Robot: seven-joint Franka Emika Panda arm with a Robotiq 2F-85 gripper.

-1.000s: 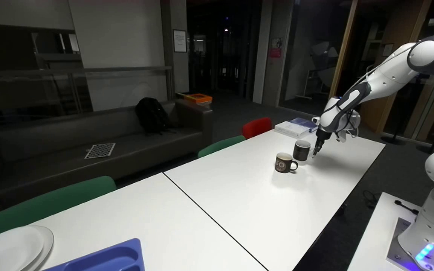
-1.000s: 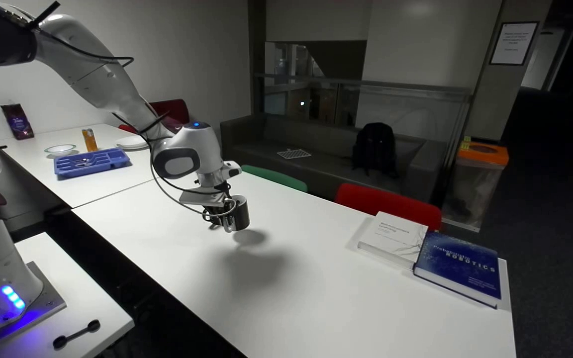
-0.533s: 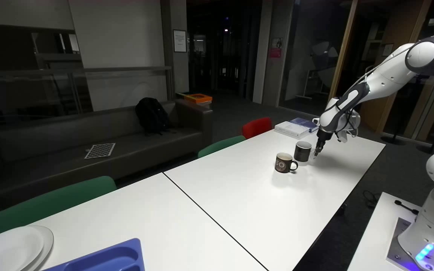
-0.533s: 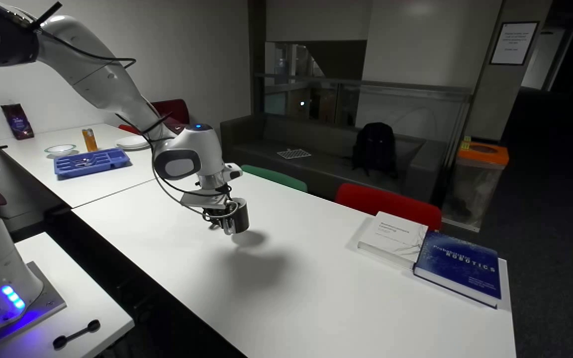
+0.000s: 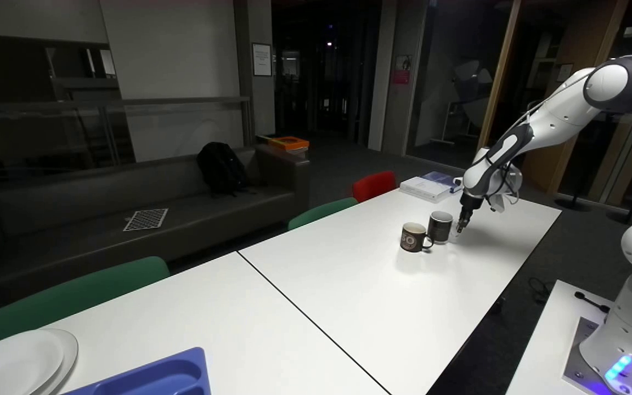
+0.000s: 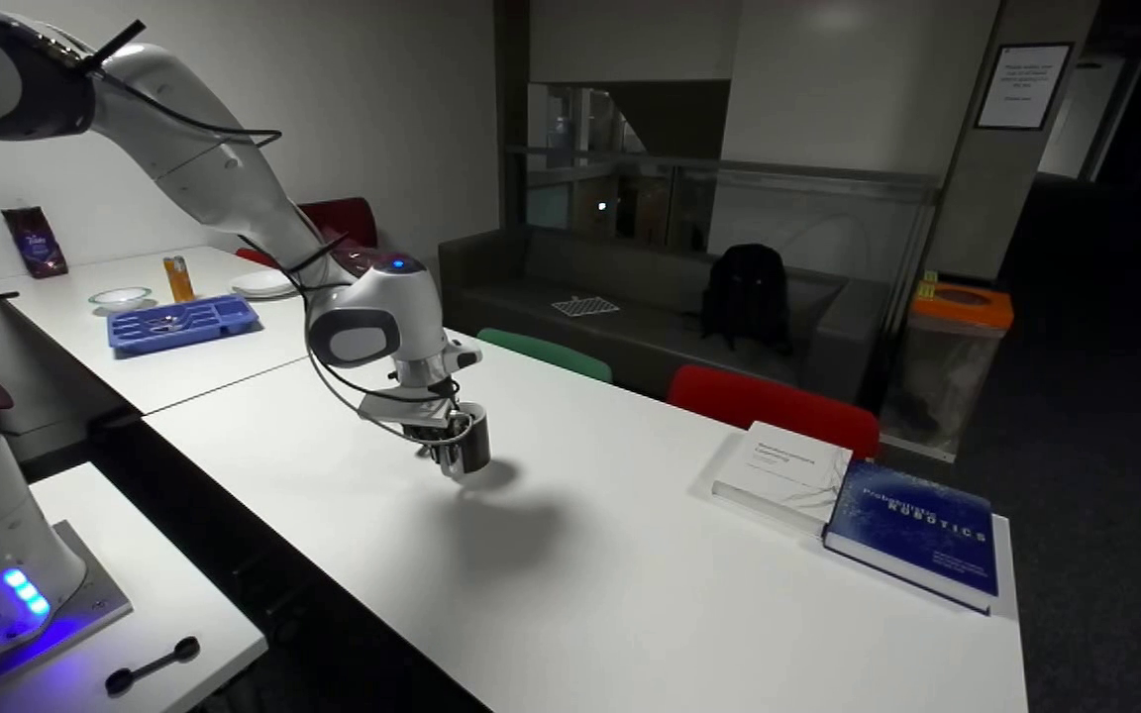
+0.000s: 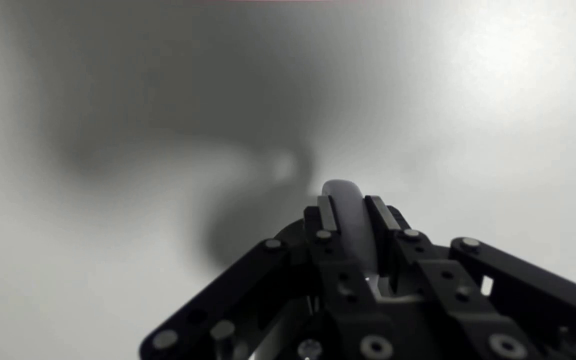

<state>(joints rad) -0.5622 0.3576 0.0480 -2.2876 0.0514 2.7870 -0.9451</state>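
My gripper (image 7: pixel 352 214) is shut on the pale handle (image 7: pixel 350 220) of a dark mug, with a finger pad pressed to each side of it. In both exterior views the dark mug (image 5: pixel 440 227) hangs upright from the gripper (image 5: pixel 460 228), its base just above or touching the white table; I cannot tell which. Its dark body (image 6: pixel 474 442) shows beside the fingers, with a shadow close by. A brown mug (image 5: pixel 412 238) with pale lettering stands on the table very near the dark one. From the opposite camera it is mostly hidden behind the gripper.
A white book (image 6: pixel 784 471) and a blue book (image 6: pixel 912 530) lie at the table's end. On the adjoining table are a blue cutlery tray (image 6: pixel 182 325), white plates (image 5: pixel 14 359), a bowl (image 6: pixel 121 297) and an orange container (image 6: pixel 178 280). Red (image 6: pixel 774 401) and green chairs (image 5: pixel 321 213) line one side.
My gripper has come down with the dark mug, closer to the table top and to the brown mug. The brown mug has stayed in place. The grip on the handle looks unchanged.
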